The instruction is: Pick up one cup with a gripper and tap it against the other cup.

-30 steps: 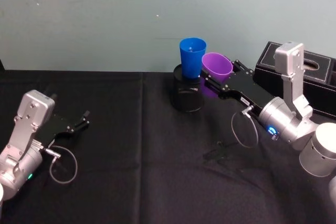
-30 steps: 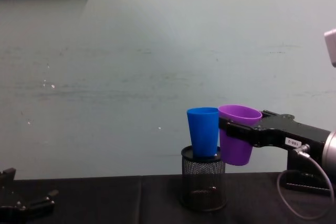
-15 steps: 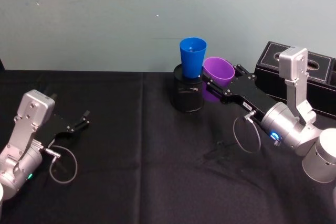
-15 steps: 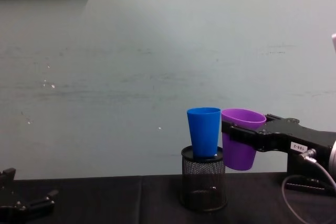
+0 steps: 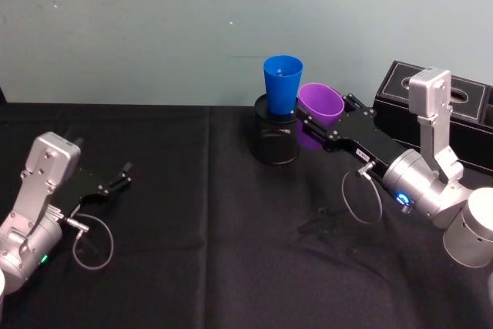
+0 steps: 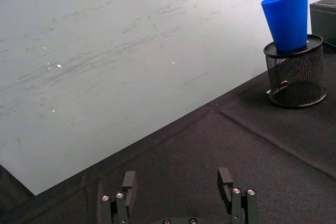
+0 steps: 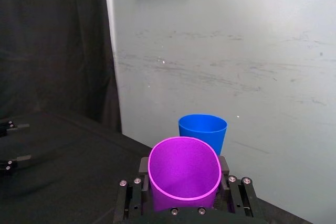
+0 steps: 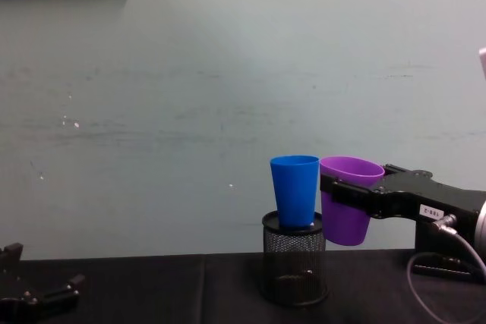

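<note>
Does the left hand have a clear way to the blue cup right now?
Likely yes: the open left hand lies far left of the blue cup, with bare black cloth between; the right hand holds the purple cup at its other side.

I've open worktop (image 5: 192,213) across the lower centre; the mesh holder (image 5: 275,144), blue cup (image 5: 283,82) and black box (image 5: 474,125) crowd the upper right.

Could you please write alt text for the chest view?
The right pincer holds a purple cup in the air, close beside a blue cup standing atop a black mesh holder. The left pincer sits idle in the lower left corner.
</note>
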Robot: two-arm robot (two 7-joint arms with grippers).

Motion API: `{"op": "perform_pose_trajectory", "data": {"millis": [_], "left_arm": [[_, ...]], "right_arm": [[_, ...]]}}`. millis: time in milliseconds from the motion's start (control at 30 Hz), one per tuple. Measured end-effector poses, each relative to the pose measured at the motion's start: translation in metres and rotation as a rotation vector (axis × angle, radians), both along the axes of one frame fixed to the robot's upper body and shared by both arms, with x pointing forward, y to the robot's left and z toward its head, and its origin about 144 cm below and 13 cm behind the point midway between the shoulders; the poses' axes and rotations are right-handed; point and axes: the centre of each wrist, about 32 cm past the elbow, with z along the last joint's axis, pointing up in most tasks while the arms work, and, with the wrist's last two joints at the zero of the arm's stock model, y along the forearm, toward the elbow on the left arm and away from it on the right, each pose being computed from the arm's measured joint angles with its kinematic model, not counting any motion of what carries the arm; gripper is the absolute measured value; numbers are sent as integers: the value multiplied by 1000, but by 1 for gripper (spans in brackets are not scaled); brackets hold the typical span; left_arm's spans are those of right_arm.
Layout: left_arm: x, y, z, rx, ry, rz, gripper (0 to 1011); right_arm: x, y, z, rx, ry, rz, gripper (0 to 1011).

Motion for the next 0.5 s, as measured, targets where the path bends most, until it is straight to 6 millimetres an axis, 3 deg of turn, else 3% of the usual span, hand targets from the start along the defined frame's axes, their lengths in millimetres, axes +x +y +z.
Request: {"op": "perform_pose_trajectory", "data": {"millis": [500], "left_arm": [[0, 0, 0, 0, 0, 0, 1011]], "right_arm": [[0, 0, 0, 0, -1, 0, 732]]}}
